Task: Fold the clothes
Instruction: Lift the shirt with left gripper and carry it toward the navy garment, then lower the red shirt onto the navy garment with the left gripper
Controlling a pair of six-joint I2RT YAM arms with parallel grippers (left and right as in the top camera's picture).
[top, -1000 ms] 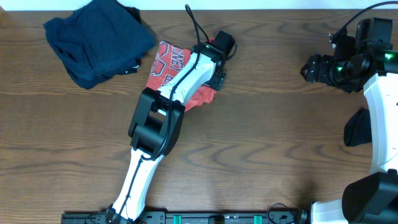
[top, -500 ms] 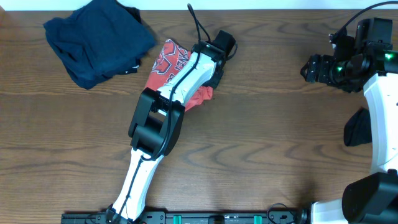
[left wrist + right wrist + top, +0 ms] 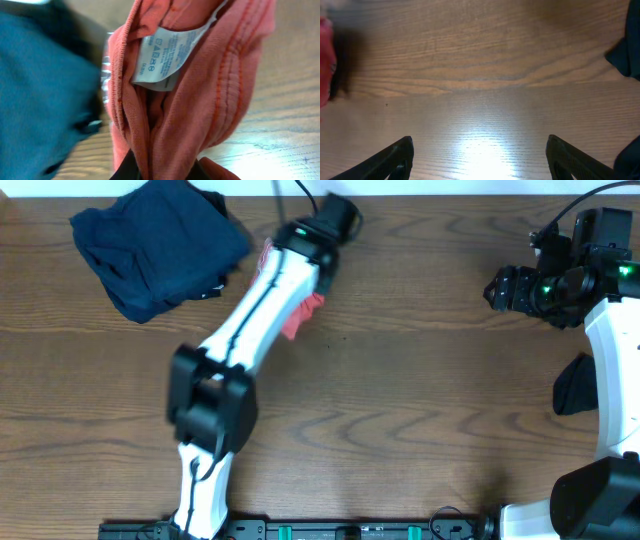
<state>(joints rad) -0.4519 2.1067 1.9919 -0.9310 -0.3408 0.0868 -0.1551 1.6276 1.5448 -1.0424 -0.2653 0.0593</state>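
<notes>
Mostly open brown wooden table (image 3: pixel 420 430) stretches from the far edge, where the left gripper (image 3: pixel 165 172) pinches one bunched red-orange cotton T-shirt (image 3: pixel 200 100) beside one crumpled navy blue T-shirt (image 3: pixel 150 245), to one dark garment (image 3: pixel 575 385) at the right edge, with the right gripper (image 3: pixel 480 157) spread wide.

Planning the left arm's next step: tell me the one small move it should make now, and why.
Probably carry the red-orange shirt left, toward the navy shirt. The left gripper is shut on its bunched fabric below the care label, and the shirt hangs lifted from the gripper, on its way to the navy shirt.
</notes>
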